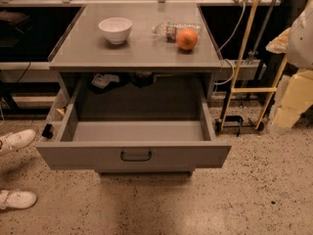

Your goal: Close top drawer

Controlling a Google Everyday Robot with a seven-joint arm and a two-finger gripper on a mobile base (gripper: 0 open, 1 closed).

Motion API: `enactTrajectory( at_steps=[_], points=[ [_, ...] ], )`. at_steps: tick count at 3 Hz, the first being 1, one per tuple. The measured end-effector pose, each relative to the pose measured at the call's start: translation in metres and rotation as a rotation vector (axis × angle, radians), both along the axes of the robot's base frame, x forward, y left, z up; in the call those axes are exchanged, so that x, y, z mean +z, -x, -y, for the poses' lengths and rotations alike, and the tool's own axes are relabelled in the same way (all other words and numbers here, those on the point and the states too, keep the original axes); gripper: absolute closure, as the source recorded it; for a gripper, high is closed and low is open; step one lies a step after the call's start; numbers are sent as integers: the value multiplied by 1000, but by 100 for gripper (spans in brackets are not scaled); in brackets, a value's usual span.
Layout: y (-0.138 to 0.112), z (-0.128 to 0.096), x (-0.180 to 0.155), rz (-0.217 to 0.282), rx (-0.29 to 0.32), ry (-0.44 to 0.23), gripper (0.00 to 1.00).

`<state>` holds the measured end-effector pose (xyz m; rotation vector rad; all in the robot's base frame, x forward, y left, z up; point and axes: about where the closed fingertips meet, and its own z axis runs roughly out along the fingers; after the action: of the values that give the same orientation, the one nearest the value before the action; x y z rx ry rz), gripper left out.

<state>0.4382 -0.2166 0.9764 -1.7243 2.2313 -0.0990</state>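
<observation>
The top drawer (134,155) is pulled far out from under the grey cabinet top (137,53). It is wide, deep and grey, with a plain front panel and a small dark loop handle (136,155) at its centre. Its inside holds a few dark things at the back. My arm shows as pale white and yellowish segments at the right edge. The gripper (281,121) is at the arm's lower end, to the right of the drawer and apart from it, touching nothing of the drawer.
On the cabinet top stand a white bowl (115,29), a lying plastic bottle (171,31) and an orange (187,38). A yellow-framed trolley (244,89) stands to the right. A person's white shoes (17,141) are at the left on the speckled floor.
</observation>
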Motion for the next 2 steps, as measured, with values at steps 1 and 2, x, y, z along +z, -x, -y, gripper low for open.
enactTrajectory(
  at_steps=[1,2],
  points=[
    [0,0,0,0,0,0,0],
    [3,-4,-18,-29,25,-21,0]
  ],
)
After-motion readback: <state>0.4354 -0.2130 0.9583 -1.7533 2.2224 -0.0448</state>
